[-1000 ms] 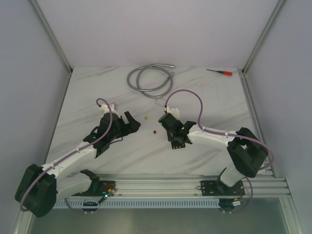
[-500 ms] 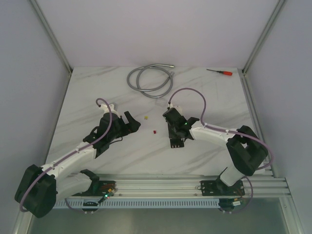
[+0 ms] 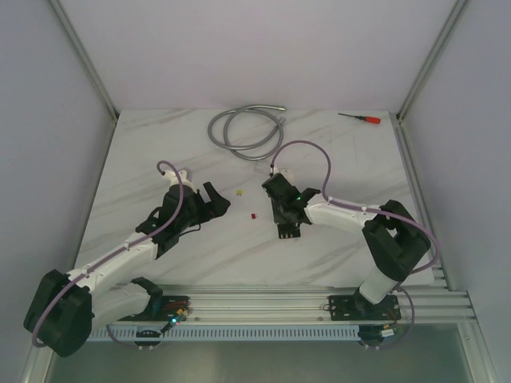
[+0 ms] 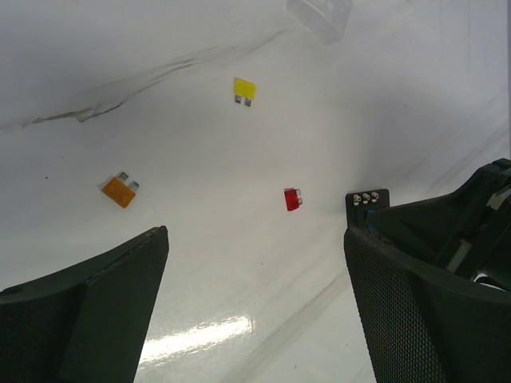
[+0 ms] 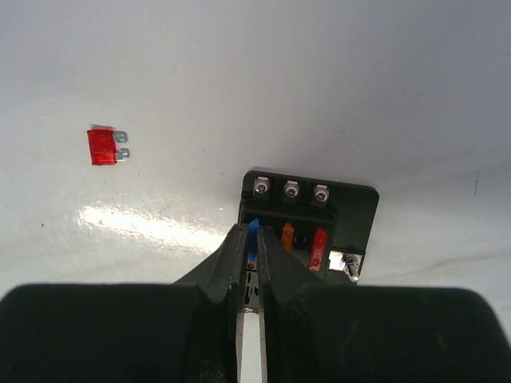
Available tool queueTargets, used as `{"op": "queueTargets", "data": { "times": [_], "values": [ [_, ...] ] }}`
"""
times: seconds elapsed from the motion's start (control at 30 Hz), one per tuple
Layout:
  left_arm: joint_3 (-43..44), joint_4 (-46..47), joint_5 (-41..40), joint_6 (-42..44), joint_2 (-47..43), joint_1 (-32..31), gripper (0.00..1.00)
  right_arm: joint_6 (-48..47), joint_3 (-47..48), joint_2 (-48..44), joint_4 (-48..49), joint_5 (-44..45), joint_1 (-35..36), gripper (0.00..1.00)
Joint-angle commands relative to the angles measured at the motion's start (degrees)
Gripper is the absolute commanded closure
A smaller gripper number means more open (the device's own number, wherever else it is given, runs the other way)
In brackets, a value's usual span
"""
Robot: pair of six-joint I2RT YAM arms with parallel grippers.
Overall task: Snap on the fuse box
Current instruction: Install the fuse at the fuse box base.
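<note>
The fuse box [image 5: 310, 211] is a small black block with three screws along its far edge, flat on the white table. An orange fuse [image 5: 287, 236] and a red fuse [image 5: 318, 247] stand in its slots. My right gripper [image 5: 249, 239] hangs right over the box, shut on a blue fuse [image 5: 253, 230] at the leftmost slot. From above, the fuse box [image 3: 288, 230] shows just below the right gripper [image 3: 281, 209]. My left gripper [image 3: 214, 201] is open to the left of it, nothing between its fingers [image 4: 120, 279]. A corner of the fuse box [image 4: 366, 201] shows past the right finger.
Loose fuses lie between the arms: a red one [image 4: 292, 199], a yellow one [image 4: 244, 90] and an orange one [image 4: 119, 191]. A clear plastic cover [image 4: 319, 16] sits farther back. A coiled grey hose [image 3: 246, 132] and a red screwdriver [image 3: 361, 118] lie at the table's far side.
The right wrist has swung about a little over the fuse box, ending slightly farther back and left. The left arm has stayed still.
</note>
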Motion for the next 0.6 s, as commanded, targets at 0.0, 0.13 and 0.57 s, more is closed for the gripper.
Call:
{"op": "queueTargets", "data": {
  "times": [0.0,0.13,0.57],
  "values": [
    [-0.1,-0.5,0.4,-0.3,0.1,0.2,0.00,-1.6,-4.8,10.6,-7.4,-2.5,1.3,1.00],
    [-0.2,-0.6,0.2,-0.3,-0.4,0.3,0.00,-3.9,-2.9,9.6,-7.9,-2.2,3.3,1.00],
    [0.0,-0.7,0.0,-0.3,-0.6,0.3,0.00,-7.6,2.4,2.6,-9.8,-1.1,8.0,0.89]
  ]
}}
